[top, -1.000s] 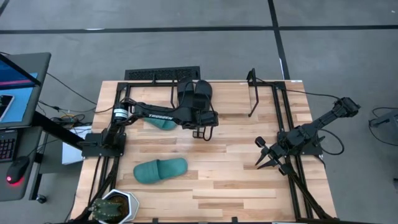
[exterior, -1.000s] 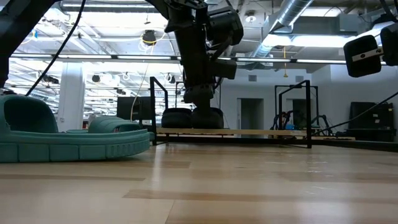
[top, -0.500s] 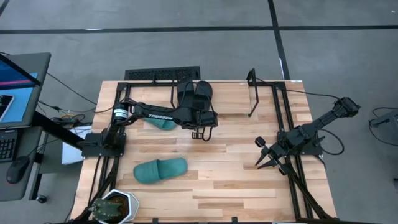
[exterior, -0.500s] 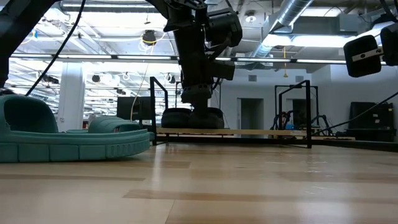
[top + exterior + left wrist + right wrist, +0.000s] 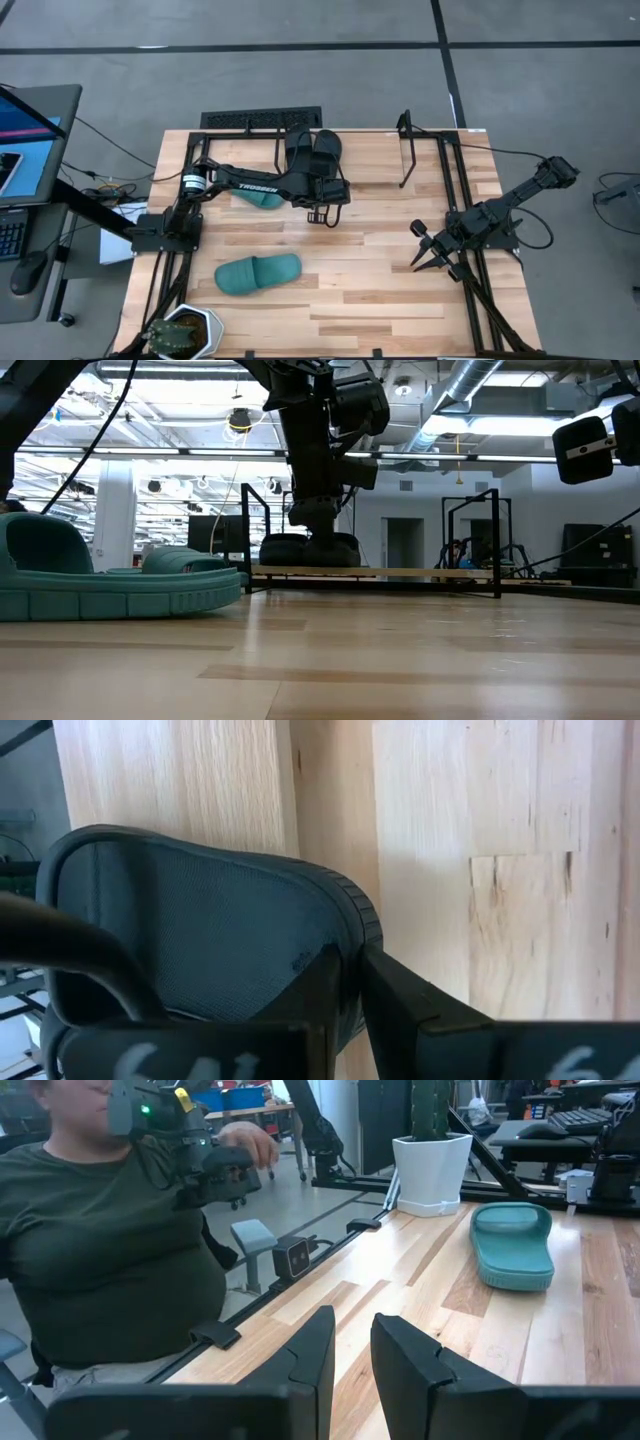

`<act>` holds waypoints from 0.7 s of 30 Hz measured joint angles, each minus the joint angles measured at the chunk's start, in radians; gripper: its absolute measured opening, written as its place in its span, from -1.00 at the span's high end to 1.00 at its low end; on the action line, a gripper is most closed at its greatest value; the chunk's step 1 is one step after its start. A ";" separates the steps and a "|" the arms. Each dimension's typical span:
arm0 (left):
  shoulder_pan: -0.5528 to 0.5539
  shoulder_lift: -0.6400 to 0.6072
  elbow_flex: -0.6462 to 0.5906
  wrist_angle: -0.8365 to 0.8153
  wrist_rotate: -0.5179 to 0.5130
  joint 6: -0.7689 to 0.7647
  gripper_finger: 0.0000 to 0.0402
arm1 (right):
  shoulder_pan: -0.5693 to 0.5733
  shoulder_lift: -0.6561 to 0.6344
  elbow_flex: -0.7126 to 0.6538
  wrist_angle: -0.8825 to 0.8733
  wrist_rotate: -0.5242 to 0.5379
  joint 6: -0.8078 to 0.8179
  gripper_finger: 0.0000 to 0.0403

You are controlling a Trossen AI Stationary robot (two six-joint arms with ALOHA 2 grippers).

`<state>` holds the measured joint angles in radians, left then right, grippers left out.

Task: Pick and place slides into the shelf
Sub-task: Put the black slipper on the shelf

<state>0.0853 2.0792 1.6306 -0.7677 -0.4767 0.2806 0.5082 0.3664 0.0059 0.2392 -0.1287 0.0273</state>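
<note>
Two black slides (image 5: 314, 152) sit side by side on the shelf (image 5: 300, 135) at the far edge of the tabletop (image 5: 370, 290), left of its middle. The left gripper (image 5: 318, 213) hangs just at their near ends, on the side toward the table's centre. In its wrist view a black slide (image 5: 200, 935) fills the space right in front of the fingers (image 5: 400, 1005), which stand close together with only a thin gap, the slide's rounded edge touching or just beside their tips; whether they pinch it cannot be told. In the low view the gripper (image 5: 318, 530) hangs directly above the black slides (image 5: 308, 549) on the shelf.

A teal slide (image 5: 258, 198) lies under the left arm, partly hidden, near the left edge. The other teal slide (image 5: 258, 273) lies flat toward the near left corner, well apart from both grippers.

The right gripper (image 5: 428, 252) waits near the right edge, fingers slightly parted and empty. A potted plant (image 5: 185, 332) stands at the near left corner.
</note>
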 joint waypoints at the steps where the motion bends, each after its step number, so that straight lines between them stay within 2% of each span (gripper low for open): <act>1: 0.000 0.000 0.000 0.000 0.000 -0.001 0.86 | 0.000 0.000 0.000 0.000 0.000 0.000 0.71; 8: 0.000 0.000 0.000 0.008 -0.006 0.030 0.86 | 0.000 0.000 0.000 0.000 0.000 0.000 0.71; 16: 0.001 0.000 0.000 0.013 0.001 -0.002 0.85 | 0.000 0.000 0.000 -0.011 0.000 0.000 0.71; 21: 0.010 0.000 0.000 0.016 0.005 -0.040 0.68 | 0.000 0.000 0.000 -0.031 0.000 0.006 0.71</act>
<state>0.0955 2.0792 1.6307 -0.7517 -0.4713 0.2405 0.5081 0.3664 0.0059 0.2085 -0.1291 0.0332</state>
